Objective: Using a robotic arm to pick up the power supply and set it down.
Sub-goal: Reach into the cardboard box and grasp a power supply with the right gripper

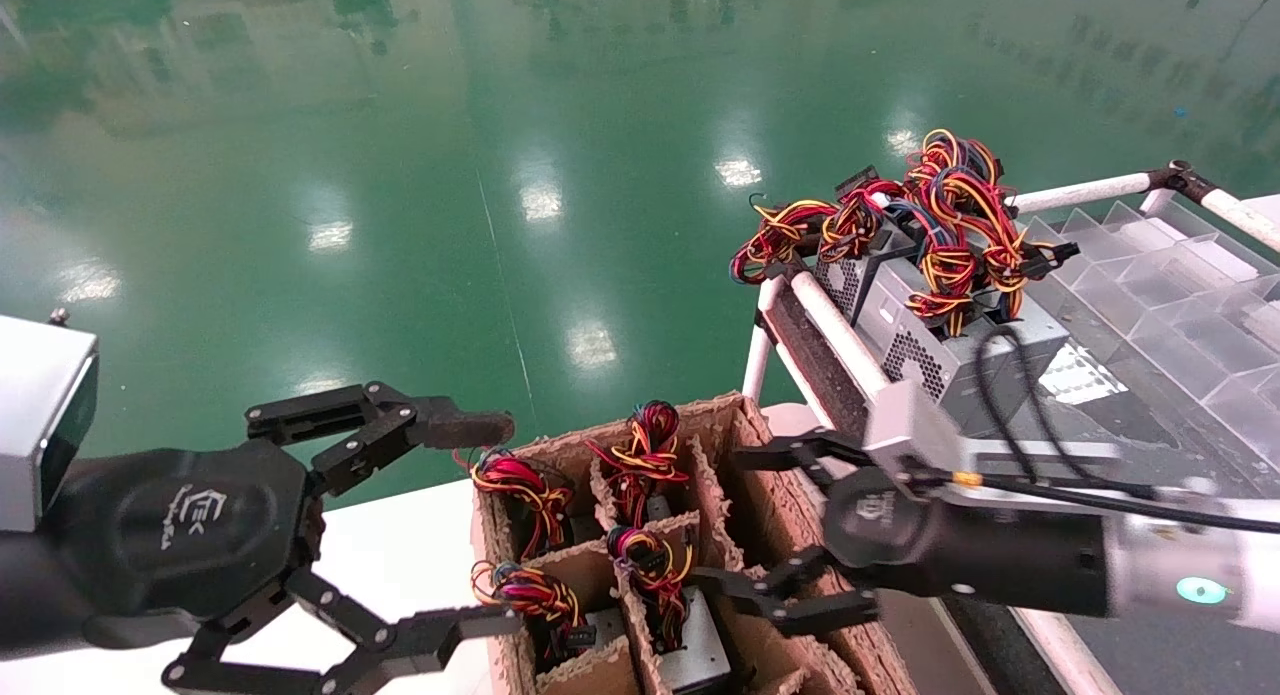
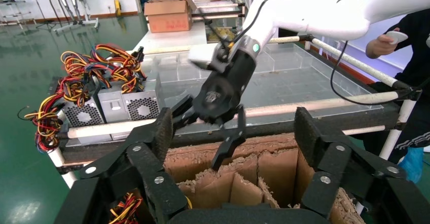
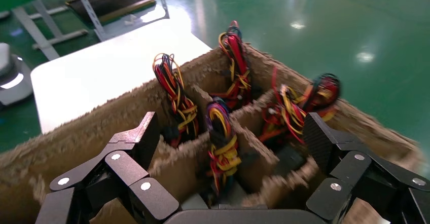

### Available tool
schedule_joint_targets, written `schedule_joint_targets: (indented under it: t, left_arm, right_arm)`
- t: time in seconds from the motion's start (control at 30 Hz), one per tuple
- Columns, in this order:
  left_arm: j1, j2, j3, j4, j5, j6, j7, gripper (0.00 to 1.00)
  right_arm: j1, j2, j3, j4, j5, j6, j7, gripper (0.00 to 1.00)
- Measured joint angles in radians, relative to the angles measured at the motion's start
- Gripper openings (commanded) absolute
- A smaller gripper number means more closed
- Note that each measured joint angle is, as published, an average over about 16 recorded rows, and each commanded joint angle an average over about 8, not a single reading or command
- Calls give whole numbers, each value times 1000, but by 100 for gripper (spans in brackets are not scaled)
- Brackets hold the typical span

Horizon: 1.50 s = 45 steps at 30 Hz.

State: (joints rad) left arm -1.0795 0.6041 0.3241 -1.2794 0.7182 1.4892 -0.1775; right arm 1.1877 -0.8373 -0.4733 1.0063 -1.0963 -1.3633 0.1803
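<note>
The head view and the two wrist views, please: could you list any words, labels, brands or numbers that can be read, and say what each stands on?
No text reads clearly in any view.
White logo on the left tool's palm: stylised mark with a line of small script under it, too small to read.
White logo on the right tool's palm: blurred, unreadable.
Power supplies on the rack, cardboard divider box: no legible label visible.
Brown carton far off in the left wrist view: no readable print.
</note>
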Motion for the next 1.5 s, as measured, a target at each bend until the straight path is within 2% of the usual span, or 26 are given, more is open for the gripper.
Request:
schedule_joint_targets:
  t: [0.07, 0.1, 0.3, 0.33, 0.37, 0.87, 1.5]
  left_arm:
    - [0, 0, 0, 0, 0, 0, 0, 100]
    - [0, 0, 0, 0, 0, 0, 0, 100]
    - [0, 0, 0, 0, 0, 0, 0, 100]
    - [0, 0, 1, 0, 0, 0, 0, 100]
    - [0, 0, 1, 0, 0, 0, 0, 100]
    - [0, -1, 1, 0, -1, -1, 1, 100]
    - [-1, -1, 2, 0, -2, -1, 1, 100]
  right_arm:
    - [20, -40, -17, -49, -17, -4, -10, 98]
    - [30, -58, -25, -74, -25, -6, -16, 90]
    - [82, -154, -61, -217, -60, -25, -66, 15]
    - [89, -167, -65, -239, -64, -29, -76, 4]
    - [96, -179, -69, -260, -68, -33, -85, 0]
    - [160, -263, -95, -483, -87, -109, -203, 0]
    - [188, -280, -95, -605, -87, -151, -304, 0]
